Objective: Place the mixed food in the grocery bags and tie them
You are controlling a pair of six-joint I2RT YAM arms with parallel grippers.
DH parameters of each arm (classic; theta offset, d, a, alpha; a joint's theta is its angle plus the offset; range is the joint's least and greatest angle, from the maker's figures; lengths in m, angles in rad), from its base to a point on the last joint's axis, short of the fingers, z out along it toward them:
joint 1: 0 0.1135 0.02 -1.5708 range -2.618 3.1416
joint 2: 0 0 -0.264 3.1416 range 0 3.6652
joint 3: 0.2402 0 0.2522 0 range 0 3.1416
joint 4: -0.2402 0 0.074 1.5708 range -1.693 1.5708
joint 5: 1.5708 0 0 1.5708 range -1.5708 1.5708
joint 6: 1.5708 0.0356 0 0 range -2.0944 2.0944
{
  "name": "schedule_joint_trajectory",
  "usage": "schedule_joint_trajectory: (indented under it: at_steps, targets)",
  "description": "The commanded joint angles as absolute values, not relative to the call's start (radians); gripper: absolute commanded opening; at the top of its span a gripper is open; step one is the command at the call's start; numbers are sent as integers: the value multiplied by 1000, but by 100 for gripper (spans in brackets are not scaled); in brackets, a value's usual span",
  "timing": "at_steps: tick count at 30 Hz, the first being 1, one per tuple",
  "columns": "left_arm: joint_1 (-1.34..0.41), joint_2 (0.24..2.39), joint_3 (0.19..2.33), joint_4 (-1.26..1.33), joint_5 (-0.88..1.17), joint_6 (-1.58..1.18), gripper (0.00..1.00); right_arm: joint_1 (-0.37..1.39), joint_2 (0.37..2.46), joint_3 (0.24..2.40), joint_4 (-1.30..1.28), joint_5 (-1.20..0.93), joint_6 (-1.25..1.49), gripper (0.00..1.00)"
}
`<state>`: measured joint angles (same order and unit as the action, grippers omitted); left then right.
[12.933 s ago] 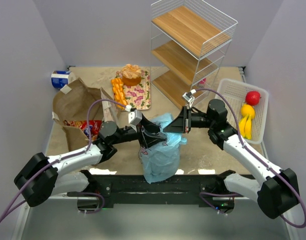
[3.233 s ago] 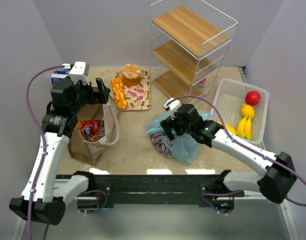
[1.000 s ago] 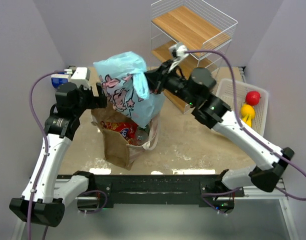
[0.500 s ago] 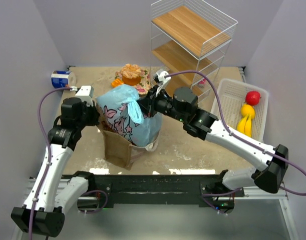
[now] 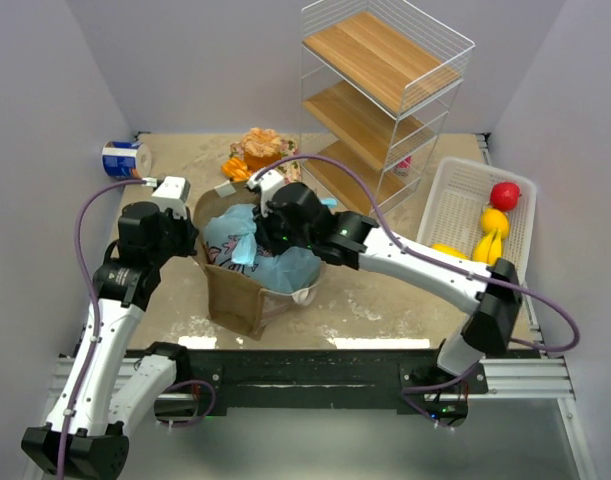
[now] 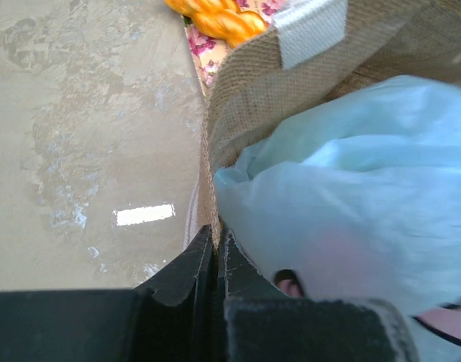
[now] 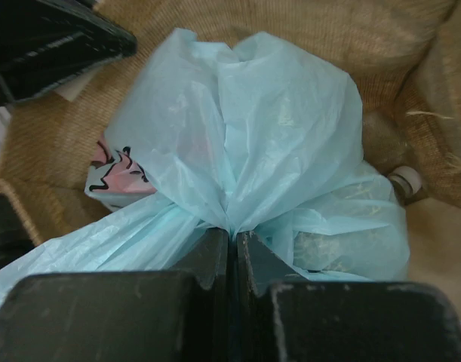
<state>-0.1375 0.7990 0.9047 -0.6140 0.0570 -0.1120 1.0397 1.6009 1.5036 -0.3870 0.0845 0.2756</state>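
The brown paper bag (image 5: pixel 235 295) stands upright left of centre, and the light-blue plastic bag (image 5: pixel 247 245) sits inside its mouth. My left gripper (image 5: pixel 193 243) is shut on the paper bag's left rim (image 6: pixel 209 181), with the blue bag (image 6: pixel 351 196) just beside the fingers. My right gripper (image 7: pixel 232 232) is shut on the gathered top of the blue bag (image 7: pixel 238 128), reaching in from the right (image 5: pixel 270 228). Pink figures are printed on the plastic. A blue-and-white can (image 5: pixel 123 158) lies at the back left.
A wire rack with wooden shelves (image 5: pixel 385 90) stands at the back. A white slatted basket (image 5: pixel 455 190) at the right holds red and yellow fruit (image 5: pixel 497 215). The floral tray with the orange cake (image 5: pixel 260 148) lies just behind the paper bag.
My right gripper has lowered the blue bag from mid-air down into the brown paper bag. My left gripper has gone from open to shut on the paper bag's rim.
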Motion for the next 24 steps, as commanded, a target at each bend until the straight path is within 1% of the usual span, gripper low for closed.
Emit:
schedule_joint_trajectory:
  at_steps: [1,4,8,10,13,14,15,16,17,18,19,21,22,24]
  targets:
    - [-137,788,901,-503,142,-72,0,1091,1768,1652,-572,196,236,0]
    - [-135,790,897,-485,141,-83,0,1094,1860,1643,-514,228,258,0]
    - [-135,799,900,-473,123,-109,0,1094,1905,1563,-434,247,304,0]
    - [-135,804,899,-468,127,-117,0,1095,1904,1546,-420,250,310,0]
    - [-135,811,902,-460,141,-123,0,1094,1847,1555,-407,238,290,0]
    - [-135,811,908,-454,144,-124,0,1094,1803,1560,-400,229,278,5]
    - [-135,811,914,-451,149,-126,5,1094,1784,1577,-397,219,270,16]
    - [-135,807,919,-446,152,-129,14,1094,1761,1586,-394,200,253,44]
    - [-135,805,923,-436,153,-130,26,1094,1744,1597,-397,184,244,55]
    - [-135,804,937,-433,159,-132,53,1094,1712,1623,-402,175,238,64]
    - [-135,801,945,-430,160,-133,64,1095,1697,1637,-422,148,226,81]
    - [-135,798,974,-423,146,-143,84,1095,1655,1676,-458,146,224,91]
    - [-135,792,985,-417,141,-147,87,1094,1638,1687,-469,155,222,95]
    - [-135,778,991,-399,114,-143,94,1092,1597,1694,-480,173,224,99]
